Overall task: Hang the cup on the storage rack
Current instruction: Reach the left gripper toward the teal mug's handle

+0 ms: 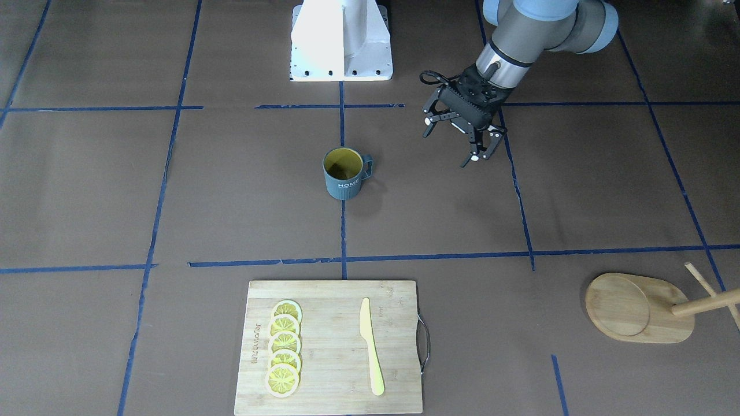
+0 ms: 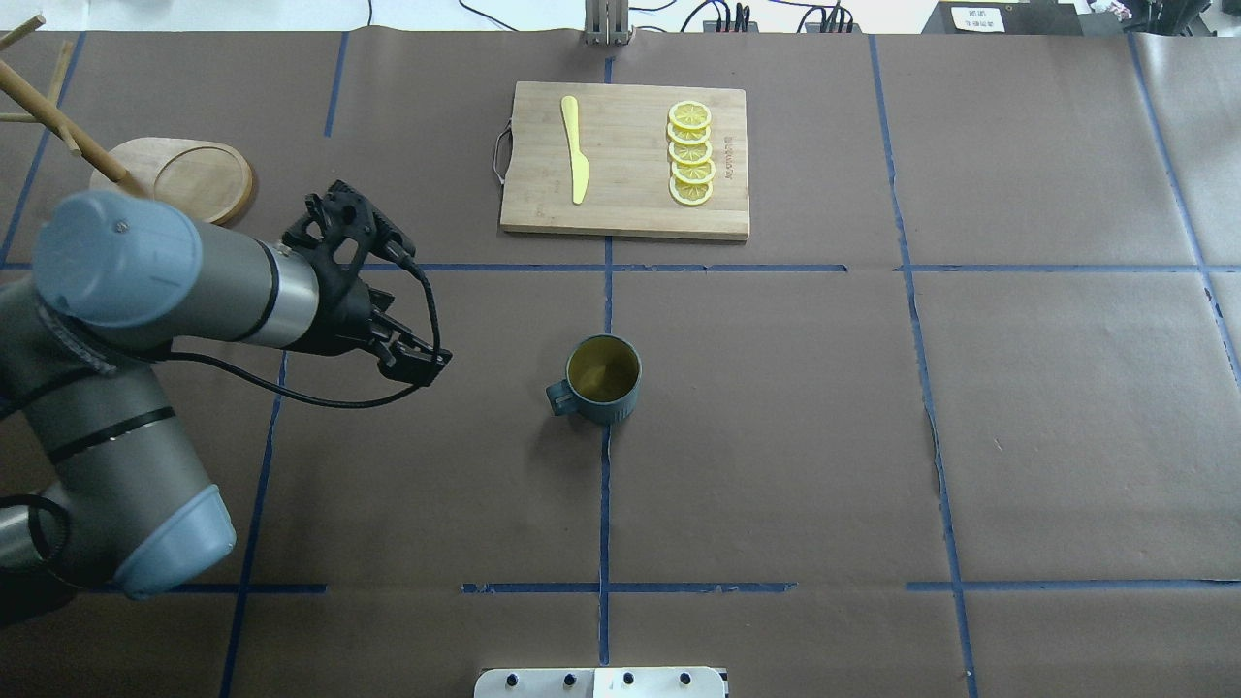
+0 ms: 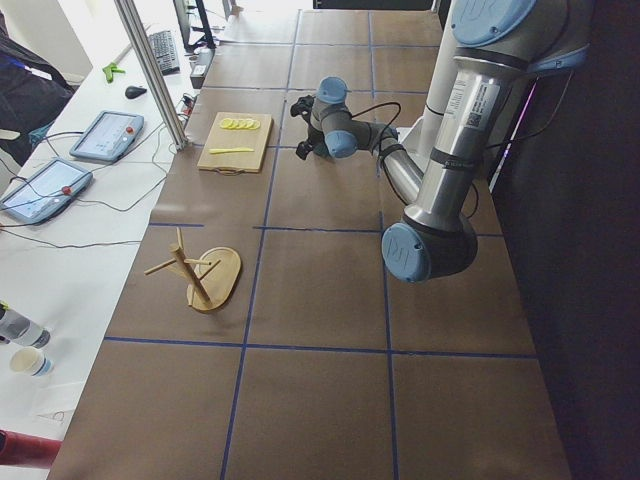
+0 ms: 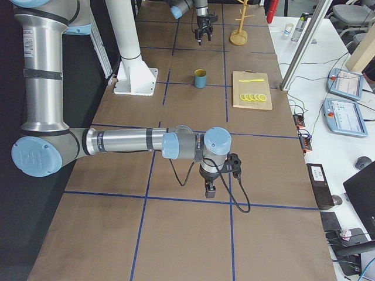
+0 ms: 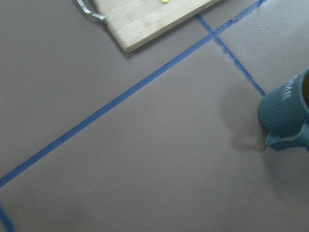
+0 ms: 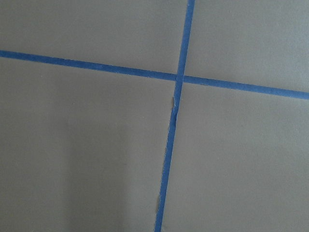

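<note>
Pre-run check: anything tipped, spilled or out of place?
Nothing stands out: the cup sits upright, the storage rack stands on its base, and the knife and lemon slices lie neatly on the cutting board.

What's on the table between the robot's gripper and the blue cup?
Nothing. In the front-facing view, only bare brown table lies between the left gripper and the cup.

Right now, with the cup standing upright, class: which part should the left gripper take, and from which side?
Probably the rim of the cup, from above, pinching its wall away from the handle. The mouth opens upward, and the loop must stay free for hanging.
</note>
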Motion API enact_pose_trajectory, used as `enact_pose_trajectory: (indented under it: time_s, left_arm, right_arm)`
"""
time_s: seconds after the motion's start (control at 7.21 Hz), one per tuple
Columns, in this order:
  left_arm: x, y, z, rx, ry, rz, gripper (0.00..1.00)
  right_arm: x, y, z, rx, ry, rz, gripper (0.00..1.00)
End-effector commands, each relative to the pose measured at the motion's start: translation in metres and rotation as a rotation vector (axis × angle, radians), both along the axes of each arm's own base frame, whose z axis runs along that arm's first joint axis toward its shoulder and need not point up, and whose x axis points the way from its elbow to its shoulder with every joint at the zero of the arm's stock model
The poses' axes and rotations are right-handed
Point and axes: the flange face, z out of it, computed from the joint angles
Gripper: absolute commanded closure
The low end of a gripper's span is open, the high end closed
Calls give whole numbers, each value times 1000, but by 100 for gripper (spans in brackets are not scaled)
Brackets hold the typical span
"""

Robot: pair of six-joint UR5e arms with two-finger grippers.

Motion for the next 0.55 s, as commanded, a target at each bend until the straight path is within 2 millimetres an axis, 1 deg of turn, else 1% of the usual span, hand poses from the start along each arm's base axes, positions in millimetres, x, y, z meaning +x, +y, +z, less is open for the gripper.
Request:
enact_pose_trajectory:
  time_s: [0.0,0.14,0.28,0.42]
  left_arm:
    - [57,-6,38,152,191,-7,0]
    - [69,-14,60,181,234,-7,0]
    - [76,-15,64,186,242,-5,0]
    - [98,9,64,185,244,31,0]
  right_arm:
    - [0,0,0,0,0,0,0]
    - [0,-1,-1,2,0,0,0]
    - [0,0,0,1,-2,-1,0]
    - [0,0,-6,13,-2,0,0]
